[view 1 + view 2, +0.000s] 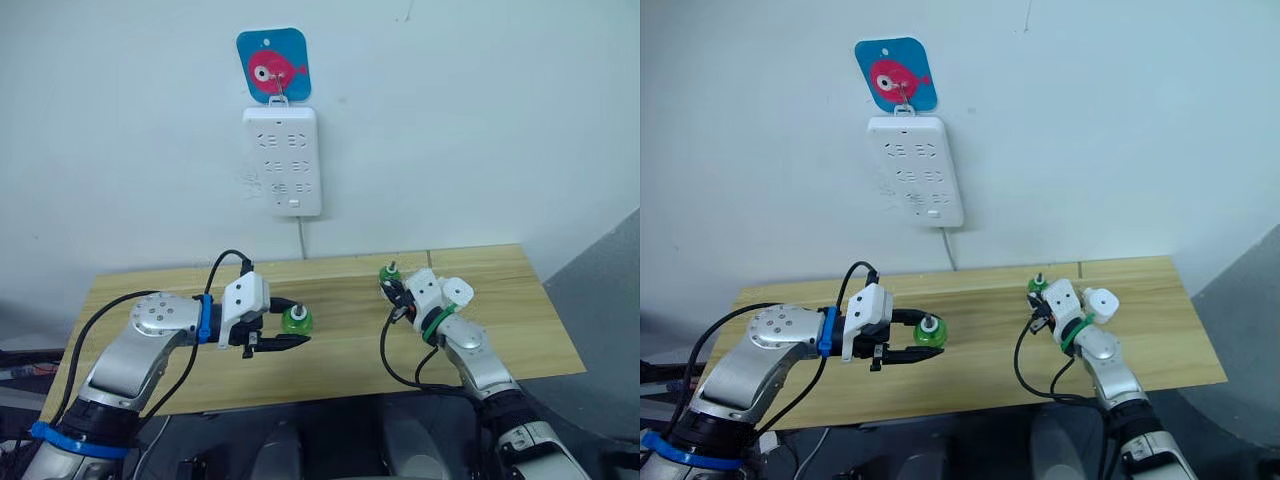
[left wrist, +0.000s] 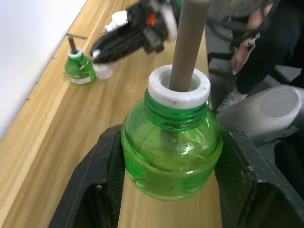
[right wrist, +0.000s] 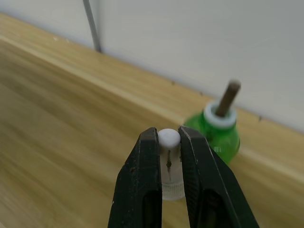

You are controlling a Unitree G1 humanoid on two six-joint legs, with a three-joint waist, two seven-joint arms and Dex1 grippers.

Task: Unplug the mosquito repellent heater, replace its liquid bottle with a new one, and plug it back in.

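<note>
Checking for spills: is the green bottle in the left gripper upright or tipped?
Upright: the green bottle stands in the left gripper, wick pointing straight up.

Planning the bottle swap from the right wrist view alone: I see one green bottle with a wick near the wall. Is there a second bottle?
Observer: Yes, a second green bottle is above the table, between the fingers of the left gripper.
Operator: Is it gripped?
Observer: The left wrist view shows both fingers pressed against its sides.
Operator: My right gripper is shut on a small white piece. Are the power strip sockets free?
Observer: The strip hangs on the wall above the table, and its sockets look free.
</note>
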